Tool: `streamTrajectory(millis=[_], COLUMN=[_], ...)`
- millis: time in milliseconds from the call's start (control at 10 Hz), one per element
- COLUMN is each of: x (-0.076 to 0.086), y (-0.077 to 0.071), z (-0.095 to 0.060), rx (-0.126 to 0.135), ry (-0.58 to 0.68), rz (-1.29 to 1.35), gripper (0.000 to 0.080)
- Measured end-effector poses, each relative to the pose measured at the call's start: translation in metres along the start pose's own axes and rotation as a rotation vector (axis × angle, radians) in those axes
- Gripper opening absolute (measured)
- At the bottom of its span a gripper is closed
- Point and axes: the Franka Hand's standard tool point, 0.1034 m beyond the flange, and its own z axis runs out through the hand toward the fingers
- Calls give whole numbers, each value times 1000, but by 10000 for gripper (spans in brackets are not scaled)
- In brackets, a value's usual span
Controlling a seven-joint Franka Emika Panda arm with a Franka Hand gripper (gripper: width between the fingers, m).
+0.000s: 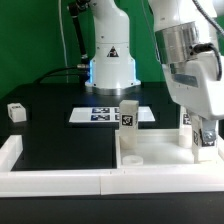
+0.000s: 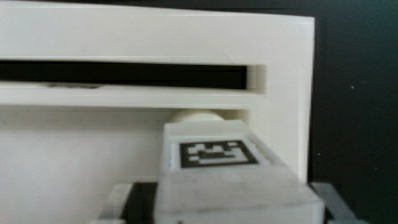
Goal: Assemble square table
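The white square table top (image 1: pixel 150 157) lies at the front of the exterior view's right, and one tagged leg (image 1: pixel 128 115) stands upright at its far corner. My gripper (image 1: pixel 205 148) is down over the top's right side, shut on another white leg (image 1: pixel 206 153). In the wrist view this leg (image 2: pixel 217 152) shows its black-and-white tag. It fills the gap between my dark fingers (image 2: pixel 139 203), and its rounded end meets the top's white rim (image 2: pixel 160 40). My gripper (image 2: pixel 222 208) hides the leg's upper part.
The marker board (image 1: pixel 98 116) lies behind the table top, in front of the robot's base (image 1: pixel 110 65). A loose leg (image 1: pixel 15 112) sits far on the exterior view's left. Another tagged piece (image 1: pixel 186 119) stands behind my gripper. White border rails (image 1: pixel 50 178) run along the front.
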Motion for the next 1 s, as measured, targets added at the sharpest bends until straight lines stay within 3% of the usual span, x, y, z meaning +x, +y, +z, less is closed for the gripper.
streamTrajectory(millis=[100, 200, 300, 400, 500, 700, 800, 900, 1000], x=[1, 0, -2, -4, -6, -3, -3, -5, -6], y=[0, 1, -1, -6, -4, -4, -4, -6, -7], z=[0, 0, -4, -7, -6, -6, -6, -6, -5], rx=[1, -20, -60, -66, -75, -83, -104, -145, -138], ry=[1, 7, 24, 41, 49, 49, 57, 82, 95], rz=[-18, -105, -280, -464, -664, -819, -968, -1207, -1314], gripper=[289, 289, 454, 608, 637, 647, 647, 648, 648])
